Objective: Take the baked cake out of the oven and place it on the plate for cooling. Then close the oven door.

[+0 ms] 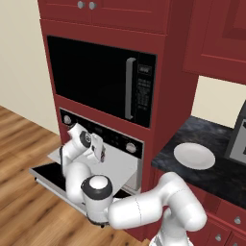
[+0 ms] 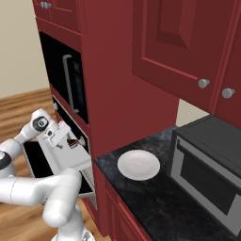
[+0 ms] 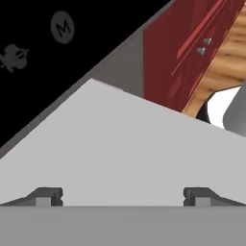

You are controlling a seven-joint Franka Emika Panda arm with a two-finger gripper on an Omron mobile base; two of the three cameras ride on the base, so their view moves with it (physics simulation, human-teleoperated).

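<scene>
The gripper (image 2: pixel 57 136), jaws spread wide and empty, hovers over the pulled-out oven rack (image 2: pixel 66 157), just beside the baked cake (image 2: pixel 71 142), probably lining up a grasp; the plate (image 2: pixel 138 164) waits right of the oven (image 1: pixel 103 144).

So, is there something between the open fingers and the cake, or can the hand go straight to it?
Nothing visible blocks it. In the right base view the gripper sits just left of the baked cake on the pulled-out oven tray, fingers open, with the oven door down.

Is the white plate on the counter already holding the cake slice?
No, the plate on the dark counter is bare; the cake sits by the oven.
</scene>
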